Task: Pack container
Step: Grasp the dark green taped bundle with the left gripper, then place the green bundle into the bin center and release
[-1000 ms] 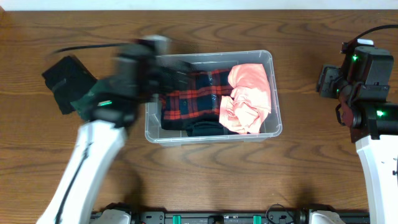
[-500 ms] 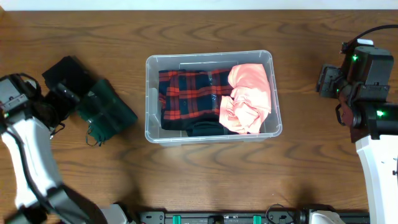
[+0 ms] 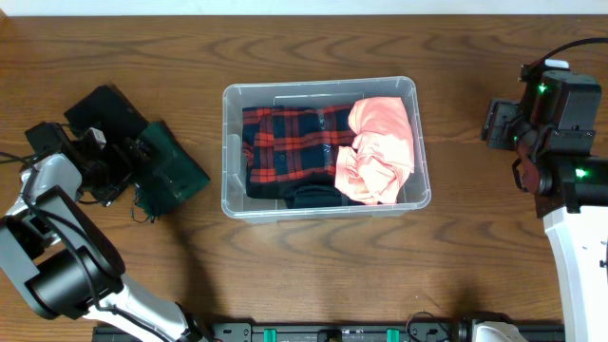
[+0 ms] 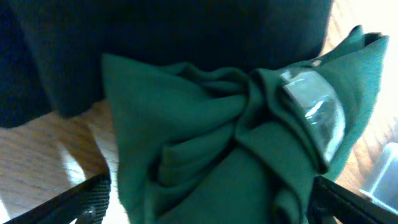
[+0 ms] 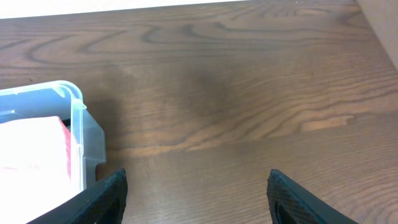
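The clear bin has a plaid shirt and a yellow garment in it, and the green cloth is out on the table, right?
Not quite: the overhead view shows the garment beside the plaid shirt in the container is pink, not yellow. The green cloth does lie out on the table.

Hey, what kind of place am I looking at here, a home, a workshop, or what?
Probably a robotics lab bench rather than a home: a left arm and a right arm flank a wooden table, and a clear container between them holds clothes.
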You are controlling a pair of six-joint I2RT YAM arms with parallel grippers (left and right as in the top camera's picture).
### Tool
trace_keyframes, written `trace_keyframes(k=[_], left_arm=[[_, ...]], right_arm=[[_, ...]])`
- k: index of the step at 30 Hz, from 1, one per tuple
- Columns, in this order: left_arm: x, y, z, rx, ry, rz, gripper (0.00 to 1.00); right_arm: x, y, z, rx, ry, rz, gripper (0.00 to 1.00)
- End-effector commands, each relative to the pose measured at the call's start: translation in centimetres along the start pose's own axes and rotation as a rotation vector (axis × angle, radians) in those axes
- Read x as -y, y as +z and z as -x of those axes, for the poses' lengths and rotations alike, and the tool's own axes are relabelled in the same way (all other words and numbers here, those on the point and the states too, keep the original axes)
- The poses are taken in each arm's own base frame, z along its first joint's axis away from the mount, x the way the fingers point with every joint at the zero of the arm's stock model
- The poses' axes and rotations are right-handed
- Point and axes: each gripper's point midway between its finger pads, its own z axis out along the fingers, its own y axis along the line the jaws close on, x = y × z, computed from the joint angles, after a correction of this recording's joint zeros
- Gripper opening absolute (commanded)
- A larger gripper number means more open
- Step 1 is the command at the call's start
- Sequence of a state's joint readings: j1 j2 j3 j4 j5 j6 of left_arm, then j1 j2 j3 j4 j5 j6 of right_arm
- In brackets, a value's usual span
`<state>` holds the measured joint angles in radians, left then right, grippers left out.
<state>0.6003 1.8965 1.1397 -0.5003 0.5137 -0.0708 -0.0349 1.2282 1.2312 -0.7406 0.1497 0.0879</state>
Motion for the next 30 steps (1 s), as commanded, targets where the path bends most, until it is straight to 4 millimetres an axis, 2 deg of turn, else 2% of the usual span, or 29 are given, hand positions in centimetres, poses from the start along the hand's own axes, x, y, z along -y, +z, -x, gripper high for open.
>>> trace_keyframes(k=[1, 2, 3, 4, 6, 8, 13, 17, 18, 21, 23, 26, 30], left_arm=[[-0.1, 2.2, -2.4, -0.095, -0.011, -0.046, 0.82], [0.6, 2.1, -2.4, -0.096, -0.008, -0.080, 0.73], [1.3, 2.1, -2.4, -0.099, -0.007, -0.118, 0.57], [1.7, 2.0, -2.5, -0.101, -0.006, -0.138, 0.48], [2.5, 1.8, -2.6, -0.105, -0.006, -0.181, 0.21], [3.5, 1.2, -2.6, -0.106, -0.006, -0.230, 0.07], [5.8, -2.1, -2.0, -0.044, 0.051, -0.270, 0.06], [8.7, -7.1, -1.3, 0.047, 0.118, -0.307, 0.06], [10.2, -9.1, -1.4, 0.074, 0.145, -0.346, 0.06], [13.8, -13.1, -2.0, 0.140, 0.210, -0.417, 0.06], [16.4, -15.2, -3.2, 0.176, 0.279, -0.457, 0.06], [21.2, -17.7, -6.1, 0.215, 0.448, -0.519, 0.06], [27.4, -18.8, -10.8, 0.209, 0.675, -0.629, 0.06]], right_arm=[[0.1, -0.3, 0.1, 0.008, 0.016, 0.001, 0.70], [0.1, -0.3, 0.1, 0.008, 0.016, 0.001, 0.70], [0.1, -0.3, 0.1, 0.008, 0.016, 0.001, 0.70], [0.1, -0.2, 0.1, 0.007, 0.016, 0.001, 0.70], [0.1, -0.3, 0.1, 0.007, 0.016, 0.001, 0.70], [0.1, -0.3, 0.1, 0.007, 0.016, 0.001, 0.70], [0.1, -0.3, 0.1, 0.007, 0.016, 0.001, 0.70], [0.1, -0.3, 0.1, 0.007, 0.016, 0.001, 0.70], [0.1, -0.3, 0.1, 0.007, 0.016, 0.001, 0.70], [0.1, -0.3, 0.1, 0.007, 0.016, 0.001, 0.70], [0.1, -0.2, 0.1, 0.007, 0.016, 0.001, 0.70], [0.1, -0.1, 0.0, 0.003, 0.015, 0.000, 0.70], [0.1, 0.0, 0.0, 0.000, 0.015, 0.000, 0.70]])
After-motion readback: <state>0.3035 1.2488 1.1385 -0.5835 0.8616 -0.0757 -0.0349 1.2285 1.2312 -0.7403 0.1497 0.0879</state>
